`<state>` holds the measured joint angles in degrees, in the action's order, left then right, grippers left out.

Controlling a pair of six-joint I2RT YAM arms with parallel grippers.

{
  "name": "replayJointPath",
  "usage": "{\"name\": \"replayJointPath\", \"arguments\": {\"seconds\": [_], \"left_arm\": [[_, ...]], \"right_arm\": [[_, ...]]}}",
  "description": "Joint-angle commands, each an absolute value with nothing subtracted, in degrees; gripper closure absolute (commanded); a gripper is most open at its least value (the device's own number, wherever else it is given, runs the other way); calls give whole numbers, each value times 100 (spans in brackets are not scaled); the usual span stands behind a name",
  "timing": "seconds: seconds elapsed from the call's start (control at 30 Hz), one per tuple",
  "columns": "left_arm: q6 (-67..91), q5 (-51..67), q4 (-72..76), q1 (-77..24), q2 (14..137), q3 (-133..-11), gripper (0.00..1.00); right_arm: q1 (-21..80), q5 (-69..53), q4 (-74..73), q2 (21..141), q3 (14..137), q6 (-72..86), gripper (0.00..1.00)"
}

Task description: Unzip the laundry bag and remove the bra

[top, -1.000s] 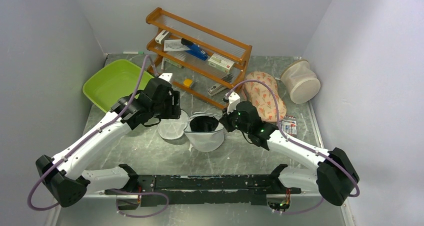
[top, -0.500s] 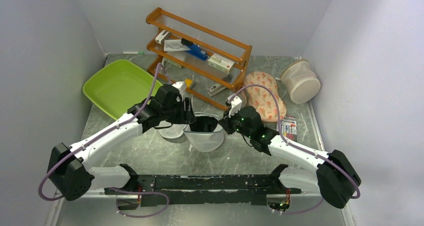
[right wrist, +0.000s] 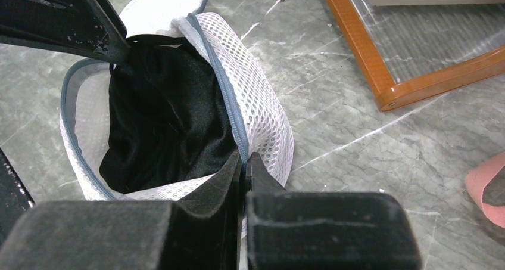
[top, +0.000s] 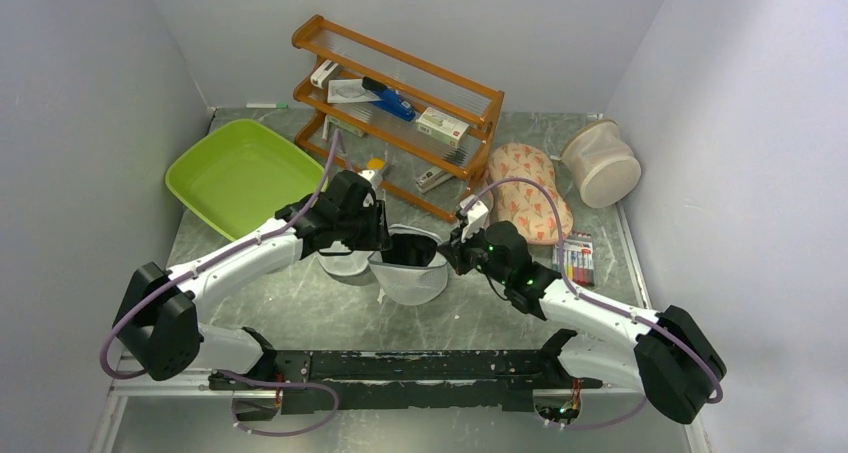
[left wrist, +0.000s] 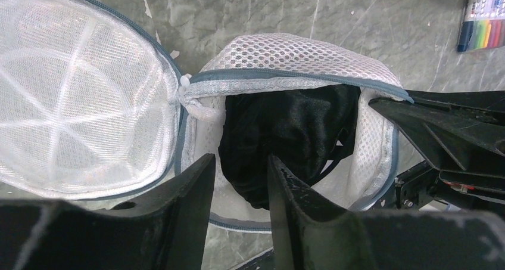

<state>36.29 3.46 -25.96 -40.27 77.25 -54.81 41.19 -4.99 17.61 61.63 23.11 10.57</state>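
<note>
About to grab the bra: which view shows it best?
Left wrist: looks down at the bra in the open laundry bag. Right wrist sees it obliquely, near edge behind the right hand. Top external shows a small dark patch.

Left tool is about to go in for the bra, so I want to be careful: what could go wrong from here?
1. The open left tool sits at the near wall of the laundry bag; closing may pinch mesh along with the bra, lifting the bag too.
2. The right tool pinches only a thin strip of rim; a hard pull might slip it free.
3. The thin strap by the zip could snag.
</note>
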Motion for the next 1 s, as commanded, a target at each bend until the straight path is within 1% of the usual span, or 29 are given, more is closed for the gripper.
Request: {"name": "replayJointPath", "arguments": {"seconds": [0.0,0.23,0.43,0.73,0.8,0.97], "left_arm": [[3663,445,-2522,-4032,7674,-5438,56],[3570,412,-2446,-4060,7839,-5554,64],[3504,362,-2446,-4142,8008,-5591,60],[3378,472,-2224,-4297,8175,-5616,64],[3323,491,-2196,-4313,8219,-5643,68],[3071,528,-2299,-4358,8073,-5848,85]], "right_arm": [[4102,-570,2068,6053,2223,1085,100],[4101,-699,2197,6093,2168,1082,100],[4098,-735,2200,6181,2179,1078,100],[4098,-706,2096,6056,2202,1109,100],[4101,-694,2048,6038,2219,1145,100],[4099,-544,1960,6048,2149,1266,100]]}}
